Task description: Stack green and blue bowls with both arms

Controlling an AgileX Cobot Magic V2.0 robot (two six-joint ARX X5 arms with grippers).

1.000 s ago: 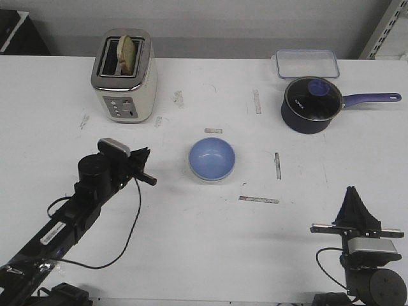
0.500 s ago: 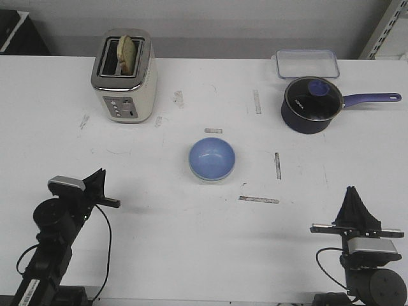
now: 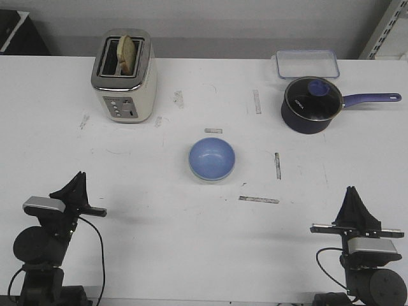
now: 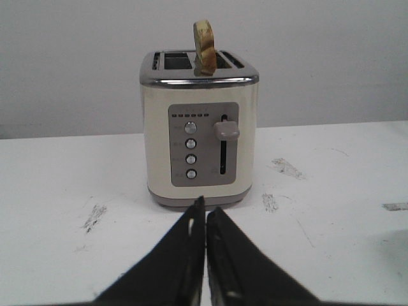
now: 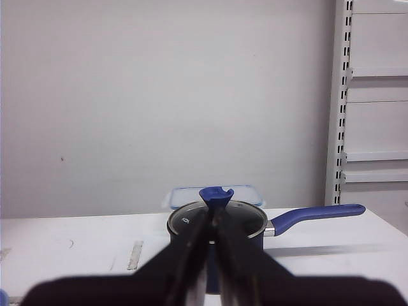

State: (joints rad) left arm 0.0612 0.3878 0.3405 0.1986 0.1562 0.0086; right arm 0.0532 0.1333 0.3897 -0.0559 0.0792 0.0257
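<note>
Looks done: blue bowl [image 3: 211, 159] sitting in the green bowl [image 3: 210, 177] mid-surface, well ahead of both, between left tool [image 3: 78, 185] and right tool [image 3: 352, 199], each pinched closed, holding nothing.

Bare table [image 3: 178, 223] surrounds the blue bowl [image 3: 211, 158]; toaster [image 3: 124, 76] and saucepan [image 3: 310, 104] stand well apart behind.

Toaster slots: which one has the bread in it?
On the toaster, seen from the left wrist view, the right-hand slot holds the bread slice, standing upright above the rim. The left slot looks empty.
</note>
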